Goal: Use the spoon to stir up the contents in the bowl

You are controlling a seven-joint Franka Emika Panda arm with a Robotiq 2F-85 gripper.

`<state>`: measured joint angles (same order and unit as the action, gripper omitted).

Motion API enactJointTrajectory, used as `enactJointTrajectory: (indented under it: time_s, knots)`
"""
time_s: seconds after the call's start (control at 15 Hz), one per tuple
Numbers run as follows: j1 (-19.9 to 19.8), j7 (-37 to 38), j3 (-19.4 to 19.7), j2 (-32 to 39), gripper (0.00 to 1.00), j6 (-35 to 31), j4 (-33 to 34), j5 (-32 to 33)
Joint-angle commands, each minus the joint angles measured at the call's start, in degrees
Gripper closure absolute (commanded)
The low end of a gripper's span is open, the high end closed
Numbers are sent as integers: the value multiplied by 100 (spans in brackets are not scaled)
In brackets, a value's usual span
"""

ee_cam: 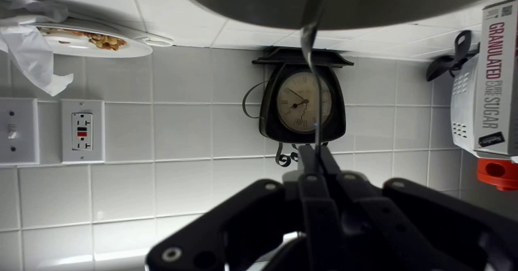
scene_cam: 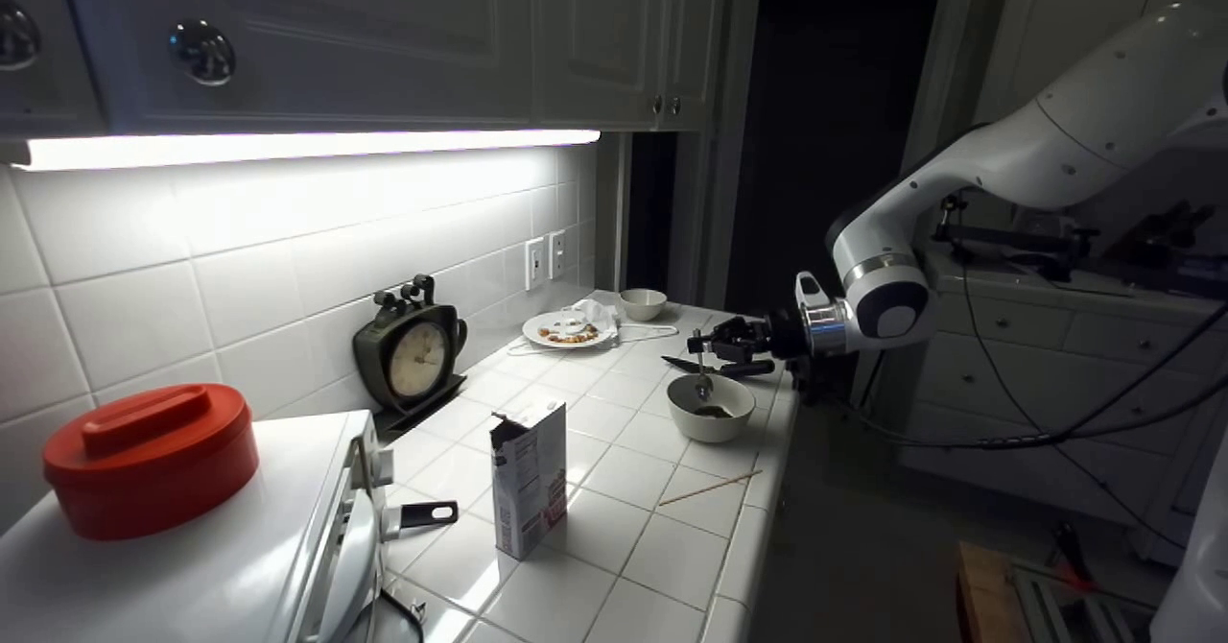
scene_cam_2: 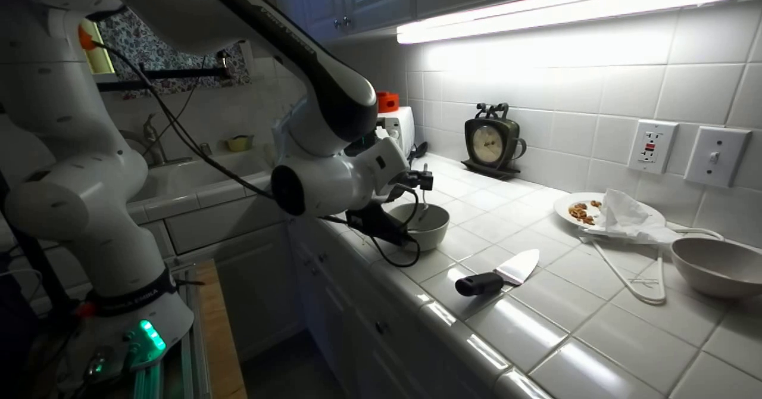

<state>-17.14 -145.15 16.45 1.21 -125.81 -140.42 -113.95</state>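
- Tub [scene_cam: 153, 480], red, oval, smooth
- Box [scene_cam: 530, 480], upright cardboard, on the glossy tiled worktop [scene_cam: 624, 470]
- Bowl [scene_cam: 712, 426], round, pale
- Spoon [ee_cam: 308, 40], slim, shiny, head down inside the bowl, long axis nearly upright, handle rising past the rim
- Jaws, narrow, pinching the spoon's handle

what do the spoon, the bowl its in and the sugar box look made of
Spoon: probably polished metal, given its grey glints. Bowl: likely glazed ceramic, pale and smooth, possibly plastic. Sugar box: apparently smooth printed cardboard, with flat, sharp-edged panels.
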Motion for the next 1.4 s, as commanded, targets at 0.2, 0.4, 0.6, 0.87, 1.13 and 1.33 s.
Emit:
enactJointTrajectory:
  time_s: [0.2,0.4,0.6,0.87,1.13,1.33]
  knots:
    - [17,-324,64,532,99,109,328,-331]
    - [33,-339,75,695,99,105,442,-403]
    - [58,-341,66,817,99,151,515,-447]
    - [95,-301,49,849,99,378,466,-386]
    - [166,-59,55,738,99,241,344,-154]
    - [169,123,95,580,99,33,208,88]
